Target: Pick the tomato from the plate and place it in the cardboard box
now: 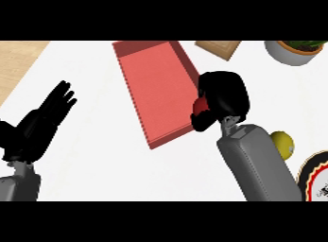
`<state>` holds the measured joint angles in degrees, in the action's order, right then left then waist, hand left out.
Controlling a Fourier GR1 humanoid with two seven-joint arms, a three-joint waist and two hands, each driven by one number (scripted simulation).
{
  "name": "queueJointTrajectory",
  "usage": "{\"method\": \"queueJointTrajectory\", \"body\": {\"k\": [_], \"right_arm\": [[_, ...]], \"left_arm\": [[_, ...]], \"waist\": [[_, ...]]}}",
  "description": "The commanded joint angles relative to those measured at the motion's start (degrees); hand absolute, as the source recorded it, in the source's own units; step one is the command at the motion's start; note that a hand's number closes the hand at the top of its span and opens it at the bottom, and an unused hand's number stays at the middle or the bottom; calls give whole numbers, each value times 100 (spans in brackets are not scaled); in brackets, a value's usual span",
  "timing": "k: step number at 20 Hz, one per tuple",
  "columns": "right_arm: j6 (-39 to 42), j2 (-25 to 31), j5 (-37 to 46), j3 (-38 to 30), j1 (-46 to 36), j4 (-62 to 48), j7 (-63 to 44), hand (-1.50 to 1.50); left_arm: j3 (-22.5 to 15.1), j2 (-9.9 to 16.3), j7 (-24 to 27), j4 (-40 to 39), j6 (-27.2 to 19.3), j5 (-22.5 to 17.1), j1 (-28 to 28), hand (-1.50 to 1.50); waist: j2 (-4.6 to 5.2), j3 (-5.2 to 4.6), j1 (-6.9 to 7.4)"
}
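The right hand (220,97) is curled round the tomato (200,105), of which only a small red part shows between the black fingers at the hand's left side. Hand and tomato are at the right edge of the red box (152,90), a shallow tray with low walls that lies tilted on the white counter (96,160); I cannot tell if the tomato touches the box. The plate (313,165), with a dark and yellow rim, is at the lower right, well apart from the tomato, and a yellow round fruit (283,143) lies just beside it, partly hidden by the grey forearm. The left hand (44,120) rests open at the left, fingers straight, holding nothing. A potted plant (299,49) and a wooden board (219,47) are at the top
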<state>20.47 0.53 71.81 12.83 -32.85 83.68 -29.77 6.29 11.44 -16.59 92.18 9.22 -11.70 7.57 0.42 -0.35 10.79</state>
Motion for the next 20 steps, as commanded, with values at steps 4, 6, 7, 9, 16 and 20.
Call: {"method": "queueJointTrajectory", "body": {"k": [4, 6, 7, 9, 16, 20], "right_arm": [[-480, -51, 105, 552, -1696, -78, -2244, 150], [-567, -52, 107, 696, -2113, -203, -2917, 150], [-495, -52, 136, 698, -2366, -389, -3213, 150], [-567, -52, 37, 715, -2867, -435, -3777, 150], [-900, -50, -184, 736, -3907, -1550, -4726, 150], [-861, -49, -621, 884, -4257, -2264, -4928, 150]], "left_arm": [[-121, -56, -90, -121, -18, 55, 231, 0], [-210, -150, -134, -95, -129, 147, 247, 0], [-151, -81, -101, -162, -43, 90, 252, 0], [-178, -163, -71, -148, -100, 99, 280, 0], [-17, -85, -81, -273, -219, 138, 430, 0], [-23, -108, -53, -268, -226, 152, 308, 0]], "waist": [[-16, -12, 136], [-28, -7, 101], [4, -21, 137], [-22, -17, 106], [51, -8, -101], [41, -4, -179]]}}
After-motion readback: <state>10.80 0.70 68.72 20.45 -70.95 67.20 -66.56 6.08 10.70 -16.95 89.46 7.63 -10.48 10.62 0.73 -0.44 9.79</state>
